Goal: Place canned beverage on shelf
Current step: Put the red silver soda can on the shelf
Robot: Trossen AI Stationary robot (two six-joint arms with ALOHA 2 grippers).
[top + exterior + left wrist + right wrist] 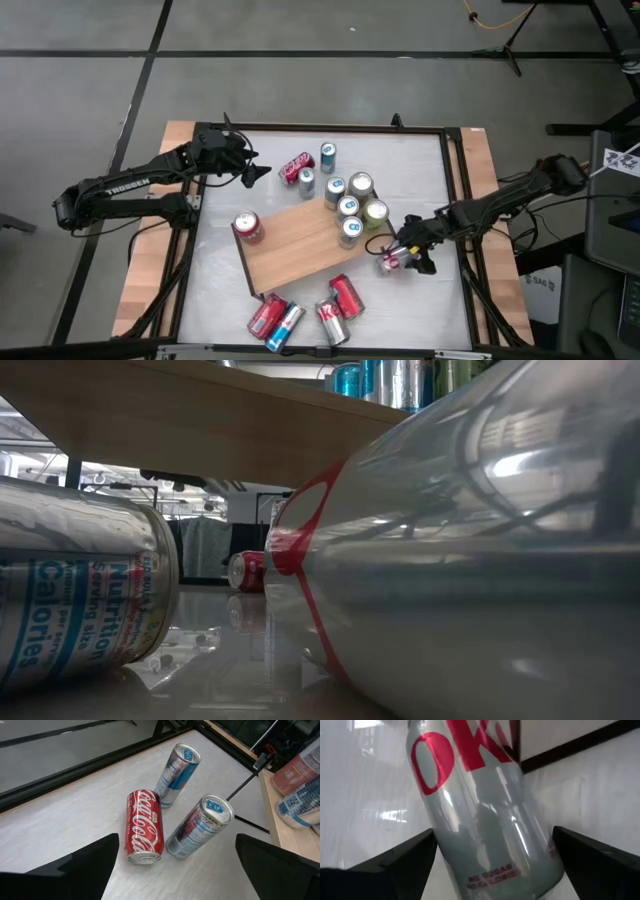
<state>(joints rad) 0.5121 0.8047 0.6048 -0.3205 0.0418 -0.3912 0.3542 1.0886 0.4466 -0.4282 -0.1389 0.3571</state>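
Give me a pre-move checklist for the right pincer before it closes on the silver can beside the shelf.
1. Right pincer open: ok, jaws stand wide in the right wrist view.
2. Silver Diet Coke can with red lettering between the fingers: ok, it lies on its side on the white tabletop, a dark finger on either side.
3. Fingers touching the can: cannot tell.
4. Free room on the light-brown wooden shelf board: ok, the middle is bare; upright cans crowd one end, a red can stands at the other.
5. Left pincer out of the way: ok, open, hovering by the cans at the table's far side.
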